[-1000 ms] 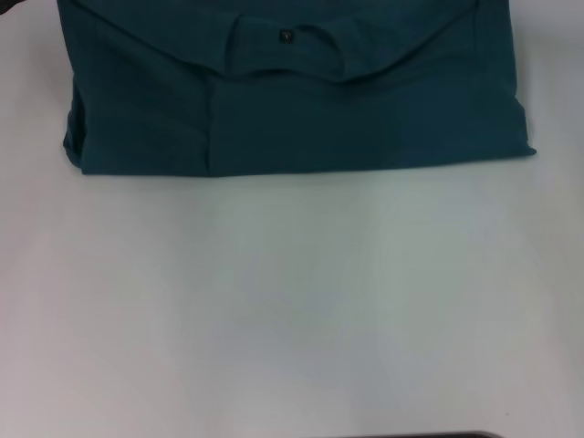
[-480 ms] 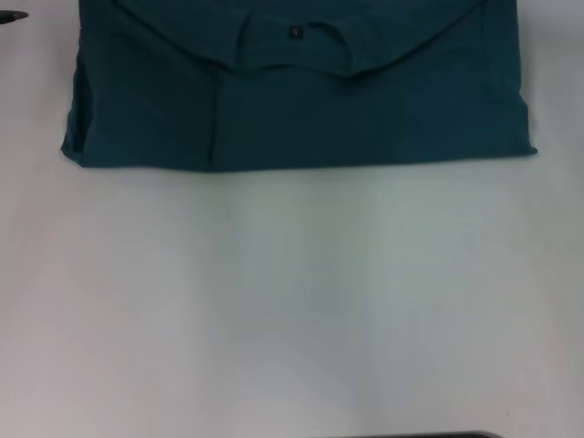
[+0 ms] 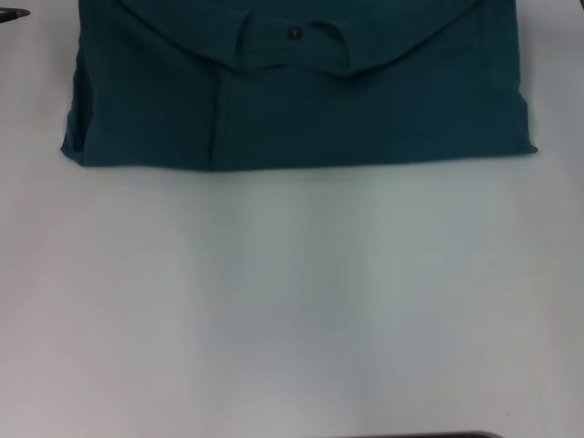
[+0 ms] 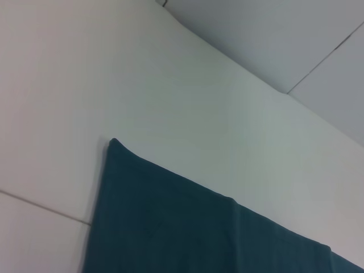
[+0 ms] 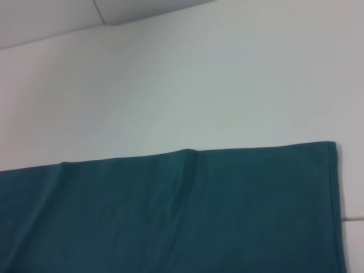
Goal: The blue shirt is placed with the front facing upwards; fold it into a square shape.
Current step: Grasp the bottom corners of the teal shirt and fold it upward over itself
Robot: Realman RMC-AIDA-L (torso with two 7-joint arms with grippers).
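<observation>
The shirt (image 3: 301, 100) lies folded and flat on the white bench (image 3: 292, 301), collar (image 3: 294, 41) up. Neither end effector's state can be told.

Only a small dark tip of the left arm's gripper (image 3: 11, 15) showed at the head view's upper left edge, too little to tell its finger position. The right arm's gripper was out of sight but for a tiny dark sliver at the head view's upper right corner.

Head view high, looking down; both wrist views low, sharing the blue shirt (image 3: 301, 100) edge.
</observation>
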